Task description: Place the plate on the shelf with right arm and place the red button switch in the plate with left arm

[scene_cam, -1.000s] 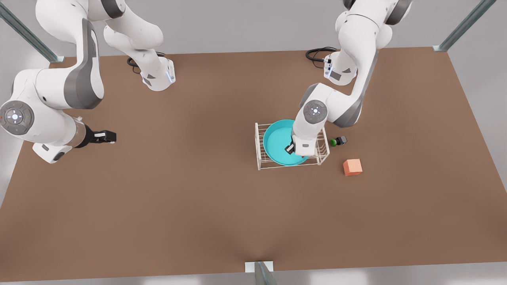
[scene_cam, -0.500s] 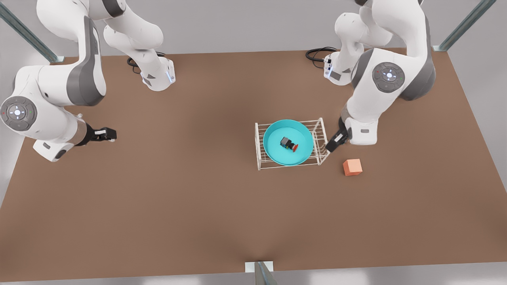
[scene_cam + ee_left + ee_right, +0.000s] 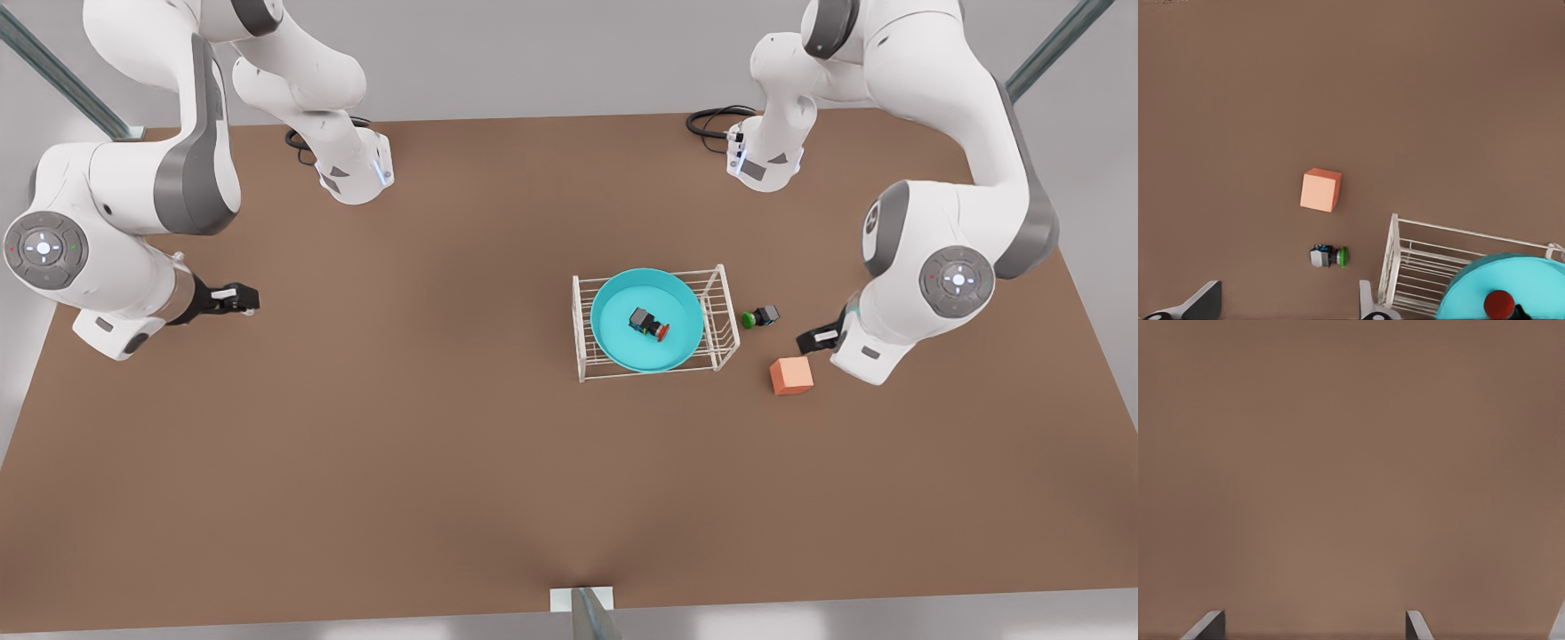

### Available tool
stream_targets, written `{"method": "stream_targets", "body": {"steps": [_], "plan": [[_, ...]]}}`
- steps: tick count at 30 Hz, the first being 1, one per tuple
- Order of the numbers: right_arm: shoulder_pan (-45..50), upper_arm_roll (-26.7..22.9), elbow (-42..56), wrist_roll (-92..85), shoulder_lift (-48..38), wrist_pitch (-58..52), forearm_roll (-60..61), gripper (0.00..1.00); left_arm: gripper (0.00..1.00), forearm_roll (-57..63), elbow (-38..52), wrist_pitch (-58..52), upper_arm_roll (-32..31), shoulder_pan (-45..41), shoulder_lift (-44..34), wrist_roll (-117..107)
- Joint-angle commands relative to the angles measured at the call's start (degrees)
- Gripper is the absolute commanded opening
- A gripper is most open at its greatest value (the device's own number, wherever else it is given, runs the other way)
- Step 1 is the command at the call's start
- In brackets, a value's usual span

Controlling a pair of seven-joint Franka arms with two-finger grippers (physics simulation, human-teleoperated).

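Observation:
The turquoise plate (image 3: pixel 618 347) lies on top of the white wire shelf (image 3: pixel 724 336) at the table's middle right. The red button switch (image 3: pixel 650 324) rests on its side inside the plate, free of any gripper. My left gripper (image 3: pixel 813 339) hangs open and empty to the front view's right of the shelf, beside the orange cube. In its wrist view I see the shelf (image 3: pixel 1418 267), the plate (image 3: pixel 1471 297), the switch's red cap (image 3: pixel 1500 304) and my open left gripper (image 3: pixel 1285 310). My right gripper (image 3: pixel 240 300) waits open far to the front view's left, over bare table (image 3: pixel 1313 627).
A green-capped switch (image 3: pixel 760 316) (image 3: pixel 1329 256) lies on the table just right of the shelf. An orange cube (image 3: pixel 791 375) (image 3: pixel 1321 190) sits a little nearer the front edge. Both arm bases and cables stand at the table's back edge.
The left arm let go of the red button switch in the plate and swung away to the front view's right, past the green switch. The right arm barely shifted.

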Motion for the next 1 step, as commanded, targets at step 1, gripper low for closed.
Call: {"method": "stream_targets", "body": {"steps": [1], "plan": [[0.0,0.0,0.0,-1.2,-0.1,0.0,0.0,1.0,1.0,0.1,0.0,-0.8,0.0,0.1,0.0,26.4]]}}
